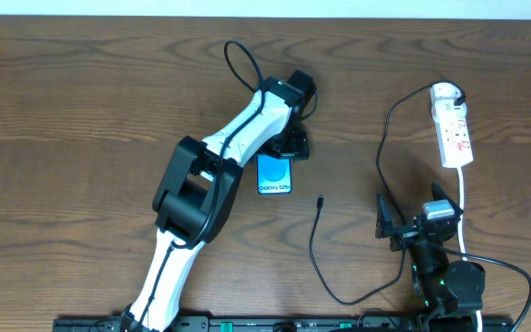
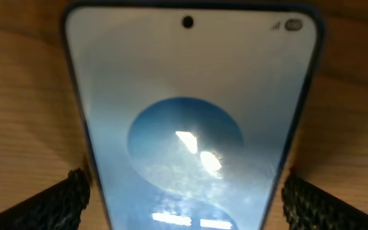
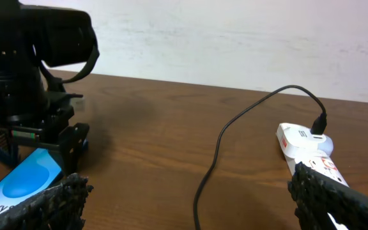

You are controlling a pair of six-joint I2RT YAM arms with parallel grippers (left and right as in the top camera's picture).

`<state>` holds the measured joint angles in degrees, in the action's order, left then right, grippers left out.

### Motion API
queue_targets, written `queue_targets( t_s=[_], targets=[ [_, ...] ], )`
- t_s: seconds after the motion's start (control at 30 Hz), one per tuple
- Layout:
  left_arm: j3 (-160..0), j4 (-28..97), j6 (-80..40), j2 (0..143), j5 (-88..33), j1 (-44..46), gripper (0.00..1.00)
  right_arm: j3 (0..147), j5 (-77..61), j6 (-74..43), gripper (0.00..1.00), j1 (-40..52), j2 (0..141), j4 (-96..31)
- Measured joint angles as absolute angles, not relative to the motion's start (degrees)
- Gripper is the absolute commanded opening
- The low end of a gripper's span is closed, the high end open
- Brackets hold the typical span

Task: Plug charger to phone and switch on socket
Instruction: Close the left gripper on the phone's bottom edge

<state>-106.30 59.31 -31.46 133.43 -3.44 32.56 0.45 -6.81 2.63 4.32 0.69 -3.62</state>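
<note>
The wooden table (image 1: 81, 111) carried everything; the left arm (image 1: 219, 157) reached from 7 o'clock toward the centre, and its left gripper (image 2: 187, 201) hung over the phone (image 1: 275, 175) with the claw spread wide, one finger either side of the screen, gripping nothing. The right gripper (image 3: 193, 201) was held up at 4 o'clock, equally wide and empty. The socket (image 1: 454, 129) lay at 2 o'clock, well apart from the phone; the charger (image 1: 316, 249) ran from the strip's far end, looped down toward 6 o'clock and rose again, its plug tip (image 1: 321, 199) lying loose just beside the phone at the phone's 4 o'clock — not yet plugged in.

As I judged it, the risks were these: the tip was small and flat on the wood, so a pinch could slip or skew it; the slack cable could drag or twist the tip off line; the phone, unless steadied, would likely slide when pushed; the switches sat close together, inviting a wrong press.

Only the overhead showed the plug tip and the whole cable run; only the left wrist view showed how closely the fingers flanked the phone's edges — whether they touched it I could not tell; the right wrist view alone showed the cable's connector seated in the strip.
</note>
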Motion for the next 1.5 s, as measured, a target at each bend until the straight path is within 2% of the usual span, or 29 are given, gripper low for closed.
queue_targets(
  t_s=[0.53,0.7,0.83,1.0,1.5],
  targets=[
    [-103.42,56.34,-31.48,132.11,-5.13,32.45,0.97,0.45,-6.81,2.63,0.99,4.32,0.69,-3.62],
    [-103.42,56.36,-31.48,132.11,-5.26,32.45,0.87,0.45,-6.79,2.63,0.99,4.32,0.69,-3.64],
    [-103.42,56.38,-31.48,132.11,-5.26,32.45,0.86,0.45,-6.81,2.63,0.99,4.32,0.69,-3.64],
    [-103.42,56.40,-31.53,132.11,-5.26,32.45,0.78,0.45,-6.79,2.63,0.99,4.32,0.69,-3.62],
    [-102.59,56.07,-31.48,131.33,-5.85,32.42,0.77,0.45,-6.79,2.63,0.99,4.32,0.69,-3.62]
  ],
)
